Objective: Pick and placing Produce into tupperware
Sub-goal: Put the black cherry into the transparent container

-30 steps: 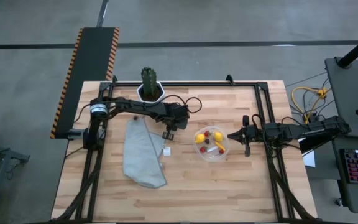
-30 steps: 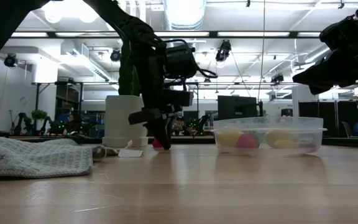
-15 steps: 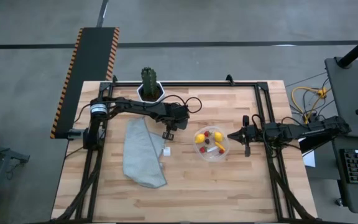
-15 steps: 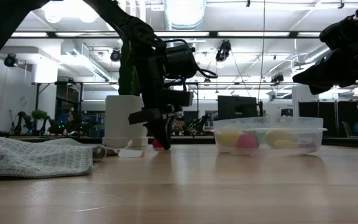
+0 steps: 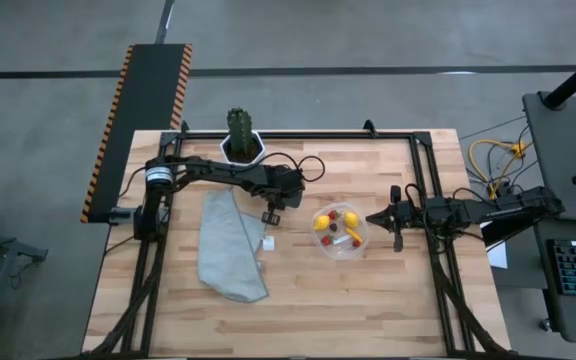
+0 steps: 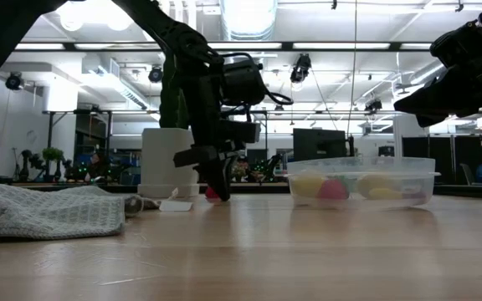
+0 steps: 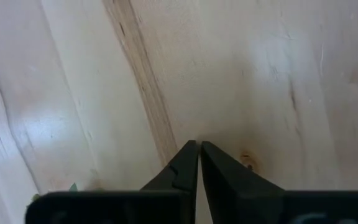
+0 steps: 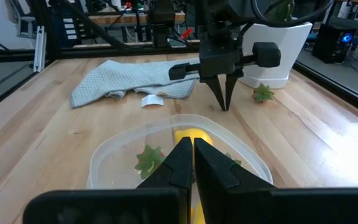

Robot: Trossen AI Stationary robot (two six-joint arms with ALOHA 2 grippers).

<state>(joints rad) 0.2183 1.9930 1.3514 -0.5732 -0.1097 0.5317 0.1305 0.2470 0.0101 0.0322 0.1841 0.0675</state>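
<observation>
1. At centre-left of the high view, the left gripper [image 5: 268, 216] hung tip-down just over the bench [image 5: 368, 290], its fingers [image 7: 185, 163] clenched together on nothing; the left wrist view showed only bare wood under them.
2. Just beyond those tips, in the right wrist view, a small berry with a green leafy cap [image 8: 263, 94] lay on the wood beside the white plant pot [image 8: 277, 56]. It looked tiny and light, probably a hard toy piece that would skid or roll. The best hold seemed to be across its round body, low against the wood, not on the leaves.
3. Right of centre in the high view sat the tupperware [image 5: 339, 231], a shallow clear tub. It already held two yellow lemons [image 5: 322, 222] and some red berries [image 5: 334, 212]. The tub looked thin and light, so a careless drop might nudge it.
4. At the tub's right edge, the right gripper [image 5: 374, 217] waited with its fingers [image 8: 178, 163] pressed shut and empty.
5. Left of the left gripper lay a grey cloth [image 5: 228, 248] and a small white tag [image 5: 268, 242], neither being produce.
</observation>
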